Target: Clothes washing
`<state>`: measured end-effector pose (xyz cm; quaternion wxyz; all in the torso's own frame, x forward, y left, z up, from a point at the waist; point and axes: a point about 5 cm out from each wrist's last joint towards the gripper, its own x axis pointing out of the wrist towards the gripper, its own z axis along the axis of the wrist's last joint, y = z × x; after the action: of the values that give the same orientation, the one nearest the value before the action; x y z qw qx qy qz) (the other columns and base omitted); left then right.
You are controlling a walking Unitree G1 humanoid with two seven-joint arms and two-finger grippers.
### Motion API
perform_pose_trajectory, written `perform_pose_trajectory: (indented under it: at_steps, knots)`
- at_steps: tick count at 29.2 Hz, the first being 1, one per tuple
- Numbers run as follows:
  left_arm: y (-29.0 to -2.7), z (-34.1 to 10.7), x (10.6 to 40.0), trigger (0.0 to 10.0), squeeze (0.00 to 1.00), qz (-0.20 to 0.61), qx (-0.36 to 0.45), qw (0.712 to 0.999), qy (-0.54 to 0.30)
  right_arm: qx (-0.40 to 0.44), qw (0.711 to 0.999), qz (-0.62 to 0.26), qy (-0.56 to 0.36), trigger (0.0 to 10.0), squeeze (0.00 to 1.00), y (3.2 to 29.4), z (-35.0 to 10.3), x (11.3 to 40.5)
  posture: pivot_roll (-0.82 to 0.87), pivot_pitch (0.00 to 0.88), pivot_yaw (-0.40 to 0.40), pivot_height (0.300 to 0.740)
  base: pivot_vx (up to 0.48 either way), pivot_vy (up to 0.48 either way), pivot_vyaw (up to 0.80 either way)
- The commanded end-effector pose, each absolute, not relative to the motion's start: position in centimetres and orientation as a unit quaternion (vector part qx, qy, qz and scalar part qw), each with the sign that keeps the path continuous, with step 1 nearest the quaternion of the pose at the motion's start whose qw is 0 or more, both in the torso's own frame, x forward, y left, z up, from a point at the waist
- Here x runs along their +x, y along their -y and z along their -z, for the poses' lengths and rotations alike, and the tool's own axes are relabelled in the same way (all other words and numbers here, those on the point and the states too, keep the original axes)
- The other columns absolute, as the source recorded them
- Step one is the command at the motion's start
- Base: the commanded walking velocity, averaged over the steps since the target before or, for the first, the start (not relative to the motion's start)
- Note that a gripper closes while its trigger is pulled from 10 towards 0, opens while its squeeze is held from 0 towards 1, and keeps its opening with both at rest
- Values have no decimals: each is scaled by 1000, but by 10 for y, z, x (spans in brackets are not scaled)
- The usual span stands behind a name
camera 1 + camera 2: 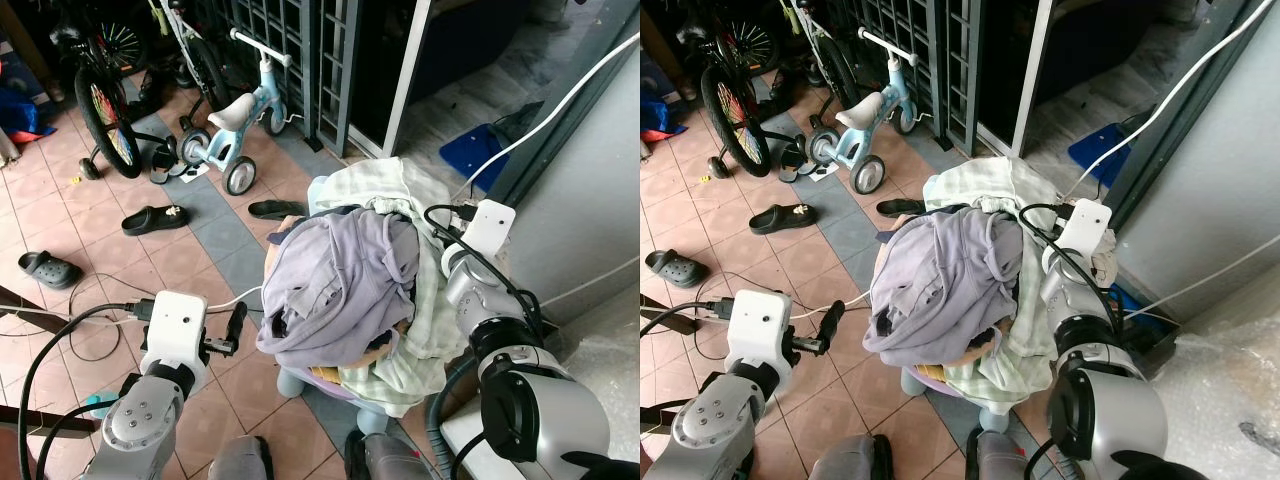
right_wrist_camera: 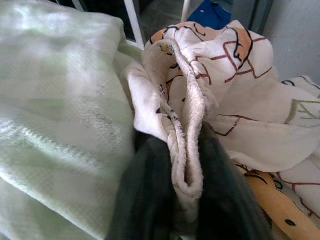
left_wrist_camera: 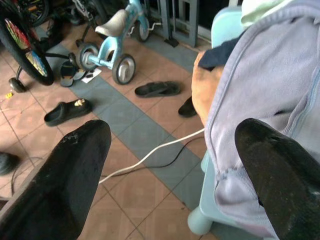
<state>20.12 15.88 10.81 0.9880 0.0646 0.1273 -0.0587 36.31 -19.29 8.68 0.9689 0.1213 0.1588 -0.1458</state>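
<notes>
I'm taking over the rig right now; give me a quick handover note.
Right gripper: jaws shut on a fold of the patterned cream cloth, on the far side of the laundry pile.
Left gripper: jaws open, empty, beside the pile by the lilac garment.
The pile, with the pale green towel, sits heaped on a light blue chair.
Done: one cloth gripped. Left: everything else still needs moving for washing.

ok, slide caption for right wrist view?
Right gripper pinching a fold of cream patterned cloth beside a pale green towel.

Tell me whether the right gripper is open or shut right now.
Shut. In the right wrist view the right gripper pinches a fold of the patterned cloth between its fingers, beside the green towel.
</notes>
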Motion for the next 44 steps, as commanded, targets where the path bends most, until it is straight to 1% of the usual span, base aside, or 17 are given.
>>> perform_pose_trajectory:
  at_steps: [1, 3, 4, 6, 9, 15, 22, 24, 28, 30, 33, 36, 37, 38, 39, 41, 44]
  knots:
    - [-161, -104, 202, 10000, 0, 45, 71, 988, -130, 126, 971, 139, -146, 0, 0, 190, -94, 368, 122, 96, -12, 740, 0, 0, 0]
    - [-161, -104, 206, 10000, 0, 39, 70, 989, -123, 120, 974, 136, -137, 0, 0, 191, -98, 370, 114, 72, -22, 740, 0, 0, 0]
    - [-161, -105, 213, 10000, 0, 29, 69, 991, -111, 84, 980, 134, -117, 0, 0, 194, -106, 373, 108, 52, -28, 740, 0, 0, 0]
    - [-160, -105, 217, 10000, 0, 27, 68, 991, -109, 73, 982, 136, -111, 0, 0, 195, -108, 374, 100, 32, -33, 740, 0, 0, 0]
    - [-158, -106, 227, 10000, 0, 19, 67, 993, -91, 48, 988, 138, -54, 0, 0, 199, -125, 376, 85, 0, -43, 740, 0, 0, 0]
    - [-157, -104, 240, 10000, 0, 7, 59, 996, -73, 64, 993, 93, 41, 0, 0, 194, -153, 377, 49, 0, -52, 740, 0, 0, 0]
    - [-152, -104, 255, 10000, 0, 5, 54, 997, -51, 100, 990, -27, 101, 0, 0, 174, -175, 370, 19, 0, -54, 740, 0, 0, 0]
    - [-151, -104, 258, 10000, 0, 5, 51, 998, -45, 117, 982, -96, 113, 0, 0, 162, -183, 361, 14, 0, -55, 740, 0, 0, 0]
    - [-151, -102, 261, 10000, 0, 3, 49, 998, -43, 136, 966, -191, 106, 0, 0, 145, -188, 347, 1, 0, -57, 740, 0, 0, 0]
    - [-149, -101, 263, 10000, 0, 4, 47, 998, -40, 150, 949, -266, 79, 0, 0, 137, -182, 332, -6, 0, -60, 740, 0, 0, 0]
    - [-149, -102, 265, 10000, 0, -2, 41, 999, -32, 142, 929, -341, 31, 0, 0, 133, -165, 305, -7, 0, -60, 740, 0, 0, 0]
    - [-150, -102, 265, 10000, 0, -7, 44, 999, -31, 134, 883, -450, -21, 0, 0, 122, -151, 269, -10, 0, -55, 740, 0, 0, 0]
    - [-150, -102, 265, 10000, 0, -7, 44, 999, -31, 134, 883, -450, -21, 0, 0, 122, -151, 269, -10, 0, -55, 740, 0, 0, 0]
    - [-151, -101, 264, 10000, 0, -8, 45, 998, -31, 122, 851, -507, -60, 0, 0, 117, -139, 246, -13, 0, -49, 740, 0, 0, 0]
    - [-151, -100, 263, 10000, 0, -5, 46, 998, -33, 107, 837, -530, -82, 0, 0, 116, -132, 233, -15, 0, -44, 740, 0, 0, 0]
    - [-151, -99, 263, 10000, 0, -3, 47, 998, -34, 98, 839, -528, -87, 0, 0, 115, -129, 231, -18, 0, -39, 740, 0, 0, 0]
    - [-149, -100, 264, 10000, 0, 3, 49, 998, -31, 33, 865, -489, -104, 0, 0, 119, -113, 238, -20, 0, -30, 740, 0, 0, 0]
